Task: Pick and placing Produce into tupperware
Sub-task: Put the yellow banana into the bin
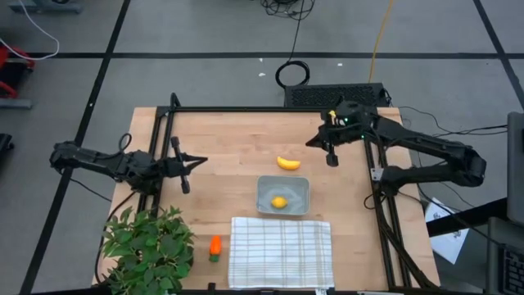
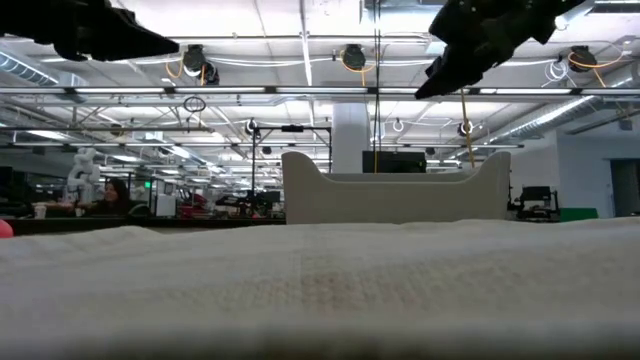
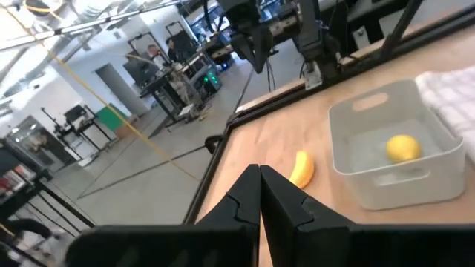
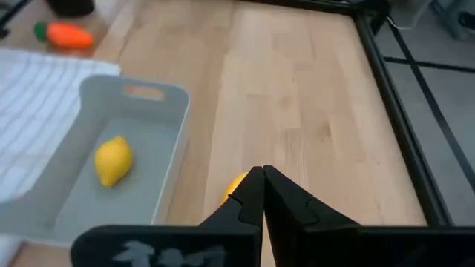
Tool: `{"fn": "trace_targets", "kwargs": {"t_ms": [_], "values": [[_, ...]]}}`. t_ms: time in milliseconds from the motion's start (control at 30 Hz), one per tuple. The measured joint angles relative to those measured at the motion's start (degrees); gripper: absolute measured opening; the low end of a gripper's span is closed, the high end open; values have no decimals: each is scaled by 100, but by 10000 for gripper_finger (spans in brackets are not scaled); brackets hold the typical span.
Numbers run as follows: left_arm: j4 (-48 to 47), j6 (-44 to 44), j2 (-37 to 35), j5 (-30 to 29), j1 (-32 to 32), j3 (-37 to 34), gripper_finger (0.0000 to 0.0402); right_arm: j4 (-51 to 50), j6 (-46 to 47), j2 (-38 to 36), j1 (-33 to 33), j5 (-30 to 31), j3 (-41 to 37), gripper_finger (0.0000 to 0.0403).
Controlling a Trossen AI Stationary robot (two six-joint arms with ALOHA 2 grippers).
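Produce status: one of three pieces is lying in the tupperware (image 1: 283, 196). The lemon (image 1: 280, 202) is resting on the container floor, loose, with nothing touching it. The banana (image 1: 287, 163) is lying on the bare table (image 1: 229, 139), just outside the tupperware wall. The carrot (image 1: 214, 247) is lying near the table edge, between the plant (image 1: 147, 246) and the cloth (image 1: 280, 251), well apart from the container.

Right gripper (image 1: 332, 159): it is hovering above the table with its fingers clenched on nothing. In the right wrist view, the banana (image 4: 234, 185) is showing just beyond and partly behind the fingertips (image 4: 252, 194), and the tupperware (image 4: 104, 156) is sitting to one side of the fingers, with the carrot (image 4: 65, 35) far beyond it. Judgement: this gripper is positioned best for the banana, but the fingers must be opening before any grasp is possible.

Left gripper (image 1: 185, 185): it is waiting off to the other side of the table, fingers pressed together and empty. In the left wrist view, the banana (image 3: 301, 169) and the tupperware (image 3: 393, 152) are both lying well ahead of the fingertips (image 3: 249, 189).

Remaining work, as judged: two pieces are outstanding, the banana and the carrot. The container is holding enough free floor for both. The carrot is demanding the longer carry.
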Motion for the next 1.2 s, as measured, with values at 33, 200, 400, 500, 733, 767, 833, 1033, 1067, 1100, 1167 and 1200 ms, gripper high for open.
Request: {"fn": "trace_targets", "kwargs": {"t_ms": [33,200,400,500,733,767,833,1033,1067,1100,1167,1200], "values": [[-3,-89,-3,1,0,0,12,-55,-134,47,-3,-5,2,0],[-193,-314,-1,-43,-5,0,14,-211,-351,283,-14,14,0,0],[-206,-287,0,-72,-5,0,2,200,-70,768,-403,-34,0,0],[-220,-350,-10,-241,-5,0,5,167,-221,1061,-738,-577,0,0],[-396,-467,-10,-401,-5,0,13,-237,-207,1700,-1178,-1182,300,0],[-392,-467,-10,-401,-5,0,12,-348,-284,1742,-1219,-1182,387,0],[-394,-467,-10,-406,-5,0,8,-436,-301,1835,-1282,-1174,550,0],[-321,-497,-16,-622,-5,0,6,-46,-99,2097,-1302,-884,625,0],[-311,-511,-16,-680,-5,0,9,13,-114,2149,-1281,-807,625,0],[-313,-513,-16,-720,-5,0,13,71,-155,2204,-1255,-724,625,0],[-339,-517,-16,-802,-5,0,19,193,-230,2310,-1230,-687,625,0],[-348,-534,-16,-824,-5,0,20,266,-266,2360,-1219,-691,625,2]]}}
